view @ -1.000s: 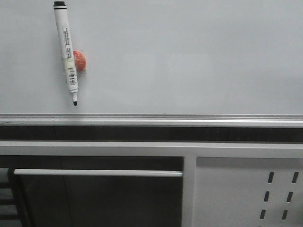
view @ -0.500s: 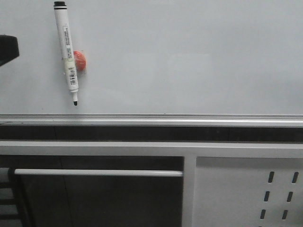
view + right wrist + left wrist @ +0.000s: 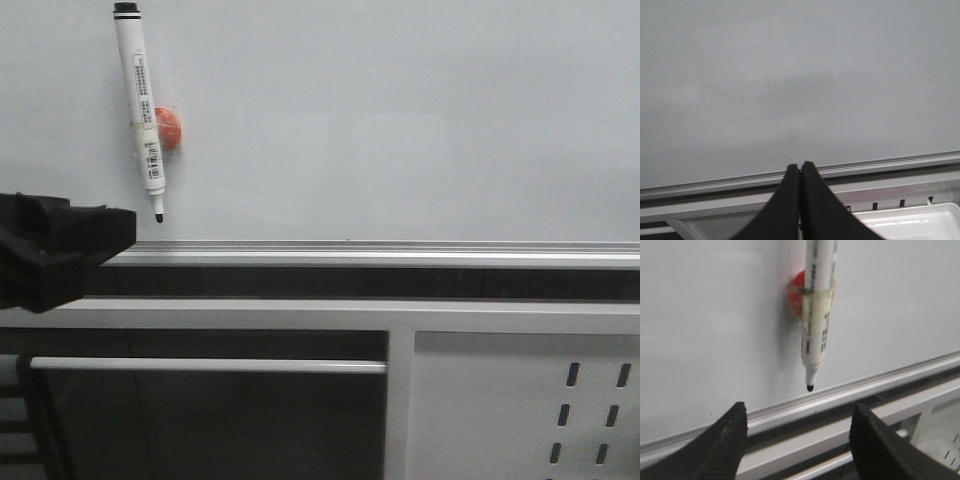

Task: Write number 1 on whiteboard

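The whiteboard (image 3: pixel 400 120) fills the upper front view, bare of any stroke; the number 1 does not show. A white marker pen (image 3: pixel 140 110) hangs tip down on it, taped to an orange-red magnet (image 3: pixel 168 128). My left gripper (image 3: pixel 120 228) is at the left edge, low beside the pen's tip. In the left wrist view the left gripper (image 3: pixel 800 412) is open and empty, the pen (image 3: pixel 816 315) above the gap between its fingers. In the right wrist view the right gripper (image 3: pixel 800 165) is shut and empty before the bare whiteboard (image 3: pixel 800 75).
The board's silver bottom rail (image 3: pixel 400 250) runs across the view. Below it are a grey frame with a horizontal bar (image 3: pixel 200 366) and a grey metal panel with slotted holes (image 3: pixel 520 400). A white tray (image 3: pixel 910 225) shows low in the right wrist view.
My left gripper has come into the front view from the left edge and dropped from mid-board height to the rail, ending close to the pen's tip. The pen has not moved.
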### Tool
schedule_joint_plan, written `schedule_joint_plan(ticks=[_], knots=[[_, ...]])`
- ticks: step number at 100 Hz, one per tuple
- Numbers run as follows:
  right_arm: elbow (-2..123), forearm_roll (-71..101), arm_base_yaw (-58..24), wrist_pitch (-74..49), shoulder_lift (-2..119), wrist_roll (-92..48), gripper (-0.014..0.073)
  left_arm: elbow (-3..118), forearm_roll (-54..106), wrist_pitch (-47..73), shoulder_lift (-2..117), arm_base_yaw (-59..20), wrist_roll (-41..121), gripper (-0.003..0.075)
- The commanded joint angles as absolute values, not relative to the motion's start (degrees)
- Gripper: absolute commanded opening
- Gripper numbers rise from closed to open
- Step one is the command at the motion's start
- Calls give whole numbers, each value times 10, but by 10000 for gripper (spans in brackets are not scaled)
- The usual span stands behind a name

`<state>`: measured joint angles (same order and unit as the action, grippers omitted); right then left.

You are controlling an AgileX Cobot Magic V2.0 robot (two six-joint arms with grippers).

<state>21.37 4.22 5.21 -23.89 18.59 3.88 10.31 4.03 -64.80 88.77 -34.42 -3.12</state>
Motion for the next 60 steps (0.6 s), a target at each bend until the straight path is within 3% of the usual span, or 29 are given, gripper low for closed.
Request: schedule_joint_plan(ticks=[1, 60], knots=[[228, 36, 55, -198, 194, 31, -79, 129, 40, -781, 879, -348, -39, 421], [228, 36, 55, -189, 194, 31, -79, 181, 20, -775, 882, -350, -69, 419]])
